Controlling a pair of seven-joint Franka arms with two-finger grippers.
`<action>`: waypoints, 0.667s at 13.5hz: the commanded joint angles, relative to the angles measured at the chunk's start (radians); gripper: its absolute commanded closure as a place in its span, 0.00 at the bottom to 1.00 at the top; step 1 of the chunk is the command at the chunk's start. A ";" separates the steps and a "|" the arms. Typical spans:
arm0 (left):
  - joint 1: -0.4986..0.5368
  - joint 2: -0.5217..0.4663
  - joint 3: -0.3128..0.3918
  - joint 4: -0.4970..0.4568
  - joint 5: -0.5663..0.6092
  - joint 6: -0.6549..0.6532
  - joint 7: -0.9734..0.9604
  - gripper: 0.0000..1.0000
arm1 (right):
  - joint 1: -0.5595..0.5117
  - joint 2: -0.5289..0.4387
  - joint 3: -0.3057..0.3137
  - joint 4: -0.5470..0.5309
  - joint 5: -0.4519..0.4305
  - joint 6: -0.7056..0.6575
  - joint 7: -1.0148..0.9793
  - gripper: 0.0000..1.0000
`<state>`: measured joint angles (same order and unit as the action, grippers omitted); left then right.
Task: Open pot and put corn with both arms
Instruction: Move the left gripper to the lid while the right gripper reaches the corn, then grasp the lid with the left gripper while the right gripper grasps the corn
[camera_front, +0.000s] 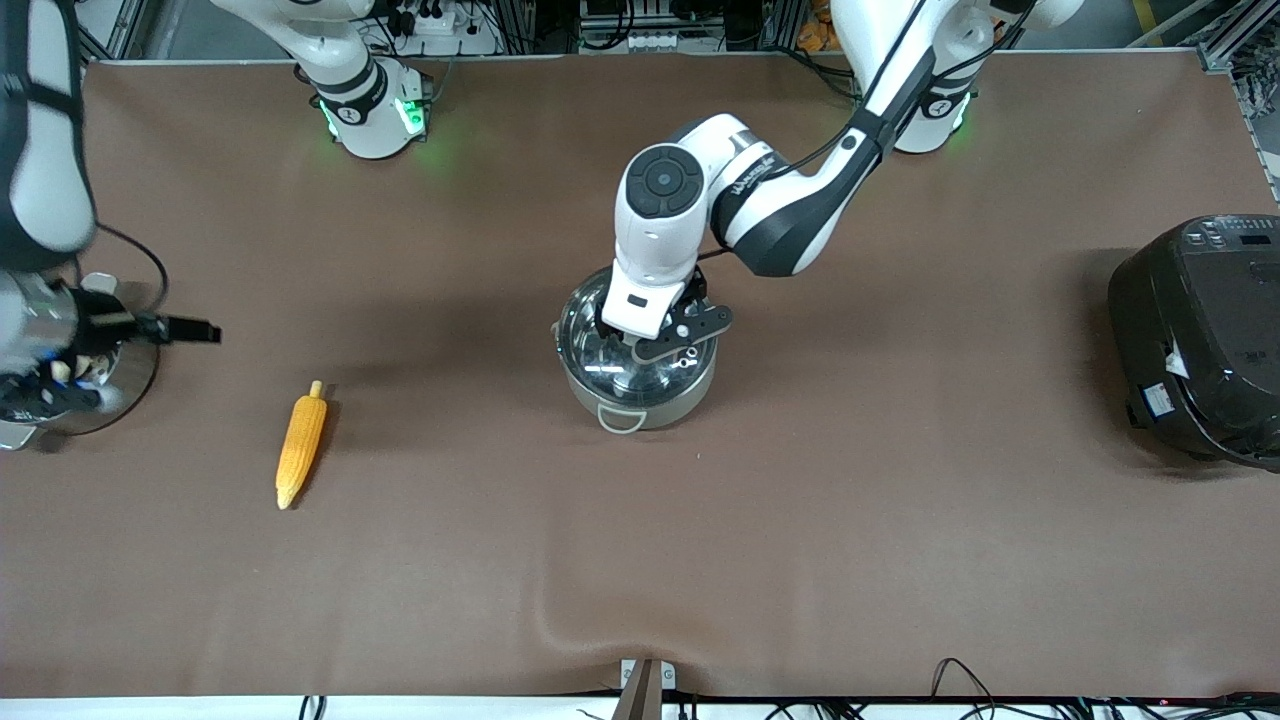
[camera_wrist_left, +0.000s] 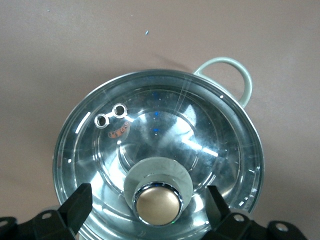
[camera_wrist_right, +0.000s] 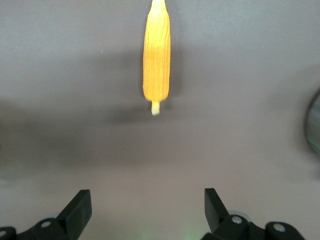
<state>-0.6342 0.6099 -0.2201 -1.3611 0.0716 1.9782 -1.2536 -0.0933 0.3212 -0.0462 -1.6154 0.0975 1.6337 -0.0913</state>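
Pot (camera_front: 640, 385): pale grey-green, mid-table, glass lid (camera_wrist_left: 160, 150) seated on it, copper-coloured knob (camera_wrist_left: 158, 204) at lid centre; nothing visible inside through the glass; one pale loop handle (camera_front: 622, 419) faces the front camera. Steamer pan (camera_front: 95, 385): shiny steel, at right arm's end of table, partly hidden by arm; contents can't be made out. Black cooker (camera_front: 1200, 335): at left arm's end of table, lid shut. Corn (camera_front: 301, 445): lies flat on brown table cover (camera_front: 800, 550), between steamer pan and pot, closer to pan, slightly nearer the front camera than the pot, untouched. Left gripper (camera_wrist_left: 150, 202): directly over the lid, fingers spread wide w/ one either side of the knob, not touching it. Right gripper (camera_wrist_right: 147, 207): up above bare cover near the corn's stub end, fingers spread wide, holding nothing
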 joint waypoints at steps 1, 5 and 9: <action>-0.036 0.030 0.005 0.025 0.042 -0.004 -0.029 0.00 | 0.023 0.077 0.006 0.026 0.015 0.055 0.004 0.00; -0.042 0.033 0.004 0.023 0.050 -0.004 -0.046 0.00 | 0.032 0.192 0.008 0.034 0.018 0.181 0.005 0.00; -0.048 0.031 0.004 0.022 0.053 -0.018 -0.052 0.00 | 0.032 0.291 0.009 0.034 0.018 0.261 0.005 0.00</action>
<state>-0.6723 0.6334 -0.2200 -1.3609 0.0895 1.9768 -1.2715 -0.0564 0.5567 -0.0388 -1.6114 0.1004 1.8807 -0.0905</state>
